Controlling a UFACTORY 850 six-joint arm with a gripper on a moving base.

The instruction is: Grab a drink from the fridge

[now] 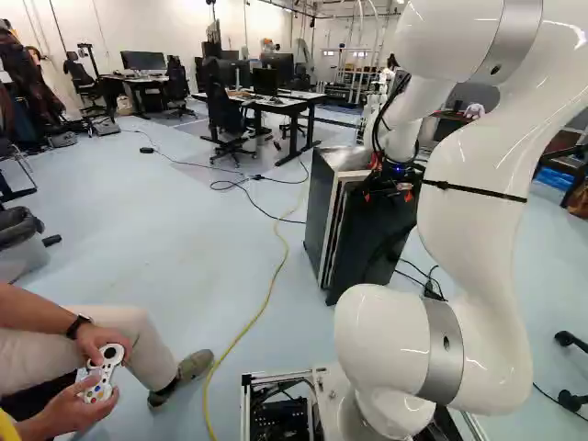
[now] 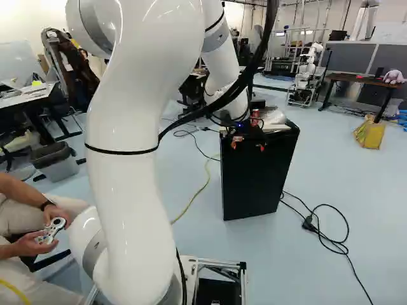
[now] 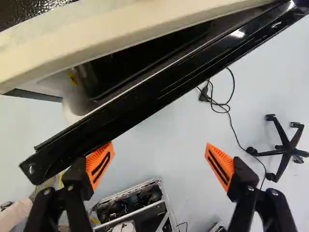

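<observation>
My gripper hangs at the top of the black fridge, on the near side. In the left base view the fridge door stands slightly ajar from the body. From the wrist, the gripper is open with nothing between its fingers. One orange pad is right at the outer face of the black door, overlapping its edge; whether they touch I cannot tell. Between door and pale-topped body a narrow dark gap shows, with a pale surface at its wider end. No drink can be made out inside.
A red item and a clear wrapped thing are at the fridge top. Black cables lie right of the fridge, a yellow cable left. A person's shoe is near the base. Another robot stands farther back.
</observation>
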